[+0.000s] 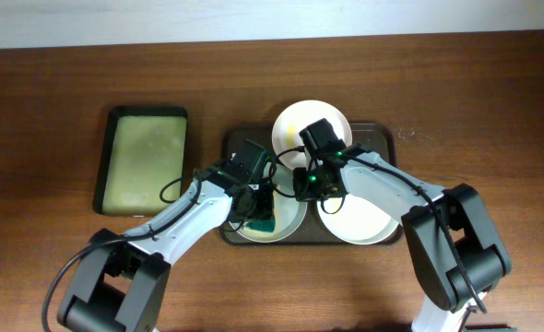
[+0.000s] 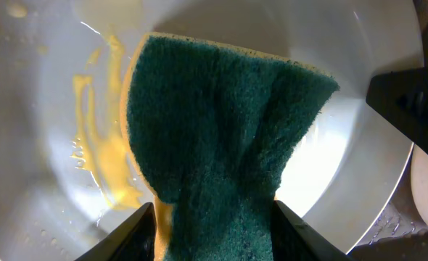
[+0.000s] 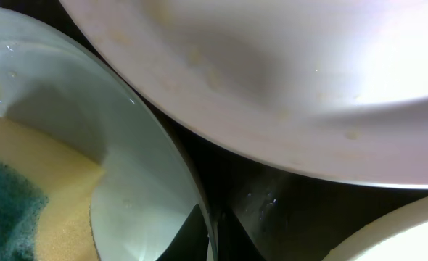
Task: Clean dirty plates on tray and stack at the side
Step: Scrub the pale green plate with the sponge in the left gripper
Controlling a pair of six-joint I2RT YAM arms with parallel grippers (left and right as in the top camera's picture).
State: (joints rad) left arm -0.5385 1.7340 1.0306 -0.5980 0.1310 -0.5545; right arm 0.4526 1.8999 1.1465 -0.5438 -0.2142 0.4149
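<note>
Three white plates lie on the dark brown tray (image 1: 392,140): a far plate (image 1: 311,122), a front right plate (image 1: 360,219) and a front left plate (image 1: 291,219). My left gripper (image 1: 258,205) holds a green sponge with a yellow back (image 2: 221,123) and presses it onto the front left plate (image 2: 344,167), beside a yellow smear (image 2: 105,156). My right gripper (image 3: 212,233) is shut on that plate's rim (image 3: 149,196). The right wrist view also shows the sponge (image 3: 25,203), the far plate (image 3: 272,72) and an edge of the front right plate (image 3: 395,235).
A smaller black tray with yellowish-green lining (image 1: 143,157) sits on the wooden table (image 1: 493,101) to the left of the brown tray. Both arms meet over the middle of the brown tray.
</note>
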